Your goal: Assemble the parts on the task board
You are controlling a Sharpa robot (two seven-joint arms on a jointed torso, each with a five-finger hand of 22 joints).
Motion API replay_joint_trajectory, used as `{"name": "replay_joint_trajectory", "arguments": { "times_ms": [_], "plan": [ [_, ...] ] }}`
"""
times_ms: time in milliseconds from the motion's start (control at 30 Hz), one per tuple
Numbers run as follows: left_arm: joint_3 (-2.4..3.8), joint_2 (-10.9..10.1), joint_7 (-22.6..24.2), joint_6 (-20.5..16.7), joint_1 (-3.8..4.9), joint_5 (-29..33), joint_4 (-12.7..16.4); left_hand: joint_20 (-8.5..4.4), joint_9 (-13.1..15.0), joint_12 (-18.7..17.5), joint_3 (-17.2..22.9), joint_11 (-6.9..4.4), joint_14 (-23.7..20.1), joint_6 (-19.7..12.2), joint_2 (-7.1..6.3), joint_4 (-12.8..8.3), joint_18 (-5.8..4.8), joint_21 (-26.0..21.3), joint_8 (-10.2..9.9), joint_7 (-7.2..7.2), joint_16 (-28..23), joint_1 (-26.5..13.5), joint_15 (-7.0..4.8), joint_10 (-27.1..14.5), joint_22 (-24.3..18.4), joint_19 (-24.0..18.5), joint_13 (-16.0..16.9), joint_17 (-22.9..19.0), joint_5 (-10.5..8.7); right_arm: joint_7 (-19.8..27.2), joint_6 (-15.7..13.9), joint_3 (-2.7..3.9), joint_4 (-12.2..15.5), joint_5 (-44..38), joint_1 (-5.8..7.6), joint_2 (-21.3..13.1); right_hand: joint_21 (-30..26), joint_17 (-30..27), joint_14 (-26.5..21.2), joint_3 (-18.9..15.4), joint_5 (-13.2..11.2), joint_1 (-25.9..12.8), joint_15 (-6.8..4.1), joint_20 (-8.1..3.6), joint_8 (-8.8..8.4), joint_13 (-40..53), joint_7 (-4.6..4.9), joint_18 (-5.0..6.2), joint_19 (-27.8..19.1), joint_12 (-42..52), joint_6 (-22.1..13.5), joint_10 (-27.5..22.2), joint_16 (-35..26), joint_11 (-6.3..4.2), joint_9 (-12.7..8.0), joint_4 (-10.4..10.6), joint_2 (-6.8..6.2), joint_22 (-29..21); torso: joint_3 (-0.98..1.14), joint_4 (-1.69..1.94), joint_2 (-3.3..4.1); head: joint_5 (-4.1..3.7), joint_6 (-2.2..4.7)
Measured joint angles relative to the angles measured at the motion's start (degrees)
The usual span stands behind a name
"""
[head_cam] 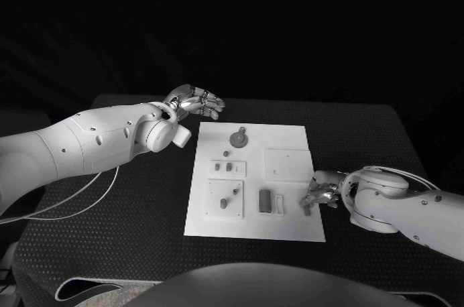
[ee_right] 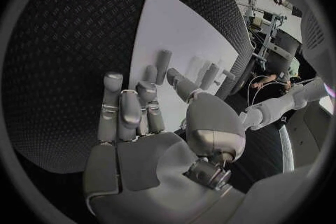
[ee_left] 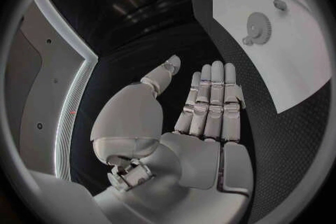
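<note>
At about four o'clock on the task board (head_cam: 290, 226), the right hand (head_cam: 319, 194) reaches over the near right edge, fingers partly curled; whether it pinches a small dark part (head_cam: 308, 211) there, I cannot tell. A clumsy close could nudge that part off the board. Beyond the ten o'clock corner, the left hand (head_cam: 196, 101) hovers with fingers apart, empty. Centred on the table, the board is white, carrying a round geared part (head_cam: 238, 140) at twelve o'clock and a dark block (head_cam: 265, 200) near six.

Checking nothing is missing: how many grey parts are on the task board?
About 8 that I can make out: a gear, five small pegs, an upright block and a small part by the right hand. The right hand may hide more.
</note>
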Motion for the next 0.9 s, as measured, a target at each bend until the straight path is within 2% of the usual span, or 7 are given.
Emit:
{"name": "replay_joint_trajectory", "arguments": {
  "times_ms": [33, 67, 300, 600, 667, 800, 900],
  "plan": [
    [0.00, -0.02, 0.00, 0.00, 0.00, 0.00, 0.00, 0.00, 0.00, 0.00, 0.00, 0.00, 0.00, 0.00, 0.00, 0.00, 0.00, 0.00, 0.00, 0.00, 0.00, 0.00, 0.00, 0.00, 0.00, 0.00, 0.00, 0.02, 0.00, -0.01, 0.16, 0.00, 0.01, -0.44, -0.01, 0.06, 0.00, -0.04, 0.00, 0.04, 0.00, 0.27, 0.00, 0.00, 0.00, 0.00, 0.00, 0.00, 0.00, 0.00, 0.00, -0.06, 0.00, -0.06, 0.84, -0.47, 0.24, 0.00, 0.01, 0.00, 0.00, 0.00, 0.00],
    [0.00, -0.02, -0.01, 0.01, 0.00, 0.00, 0.00, 0.00, 0.00, 0.00, 0.00, 0.00, 0.00, 0.00, 0.00, 0.00, 0.01, 0.00, 0.00, 0.00, 0.00, 0.00, 0.00, 0.00, 0.00, 0.00, 0.00, 0.06, 0.00, -0.01, 0.35, 0.00, 0.06, -1.02, -0.02, 0.13, 0.00, -0.11, 0.00, 0.10, 0.00, 0.64, 0.00, 0.00, 0.00, 0.00, -0.01, 0.00, 0.00, 0.00, 0.00, -0.08, 0.00, -0.08, 0.84, -0.83, 0.29, 0.00, 0.00, 0.00, -0.01, -0.01, 0.00],
    [0.00, -0.02, -0.02, 0.02, 0.00, 0.00, 0.05, 0.00, 0.00, 0.00, 0.00, 0.00, 0.00, 0.00, 0.00, 0.00, 0.01, 0.00, 0.00, 0.00, -0.22, 0.00, 0.00, 0.00, 0.00, 0.00, 0.00, 0.05, 0.00, -0.26, 0.88, -0.01, 0.21, -3.72, -0.18, 0.68, 0.00, -0.39, 0.07, 0.23, -0.01, 5.25, 0.11, 0.13, 0.32, -0.08, -0.20, -0.33, -0.13, 0.00, 0.21, -0.08, 0.00, -0.09, 1.51, -1.30, -1.04, 0.02, 0.00, -0.01, -0.02, -0.03, 0.00],
    [0.00, 0.02, -0.02, 0.01, 0.01, 0.00, 0.06, 0.00, -0.05, 0.00, 0.00, 0.00, 0.00, 0.00, 0.00, 0.00, 0.00, 0.00, 0.00, 0.00, -0.22, 0.00, 0.00, 0.00, -0.03, 0.00, -0.05, 0.11, 0.00, -0.54, 0.49, -0.04, 0.29, -5.23, -0.42, 1.18, 0.25, -0.77, -0.23, -0.31, -0.01, 5.90, -0.02, 0.23, 0.89, -0.20, -0.35, 0.16, -0.25, -0.01, 0.45, -0.07, 0.00, -0.09, 1.52, -1.18, -1.22, 0.05, -0.01, -0.01, -0.02, -0.12, 0.00],
    [0.00, 0.01, -0.02, 0.01, 0.01, 0.00, 0.06, 0.00, -0.05, 0.00, 0.00, 0.00, 0.00, 0.00, 0.00, 0.00, 0.00, 0.00, 0.00, 0.00, -0.22, 0.00, 0.00, 0.00, -0.05, 0.00, -0.05, 0.17, 0.00, -0.56, 0.01, -0.09, 0.39, -5.22, -0.48, 1.11, 0.25, -0.72, -0.24, -0.31, -0.01, 6.18, -0.01, 0.23, 0.89, -0.30, -0.38, 0.16, -0.25, -0.01, 0.61, -0.07, 0.00, -0.09, 1.52, -1.19, -0.86, 0.04, -0.01, -0.01, -0.02, -0.15, 0.00],
    [0.00, -0.01, -0.02, 0.01, 0.01, 0.00, 0.06, 0.00, -0.05, 0.00, 0.00, 0.00, 0.00, 0.00, 0.00, -0.01, 0.00, 0.00, 0.00, 0.00, -0.22, 0.00, 0.00, 0.00, -0.05, 0.00, -0.05, 0.17, 0.00, -0.54, -1.20, -0.16, 0.81, -4.55, -0.62, 0.66, 0.25, -0.82, -0.22, -0.88, -0.06, 4.79, -0.03, 0.24, 0.89, -0.56, -0.20, 0.15, -0.25, -0.01, 0.81, 0.22, 0.00, -0.37, 1.52, -0.64, 1.53, 0.04, 0.00, -0.01, -0.02, -0.17, 0.00],
    [0.00, -0.03, -0.02, 0.01, 0.01, 0.00, 0.06, 0.00, -0.09, 0.00, -0.18, 0.00, 0.00, 0.00, 0.12, 0.18, 0.01, 0.00, 0.00, 0.00, -0.22, -0.11, 0.00, 0.00, -0.05, 0.00, -0.05, 0.32, 0.00, -0.44, -2.59, -0.23, 1.33, -3.41, -0.75, 0.11, 0.24, -1.56, -0.36, -1.11, -0.06, 3.94, -0.15, 0.26, 0.87, -0.72, -0.20, 0.19, -0.28, -0.01, 0.81, 0.22, 0.00, -0.37, 1.52, -0.71, 2.39, 0.04, 0.02, -0.01, -0.02, -0.13, 0.00]
  ]
}}
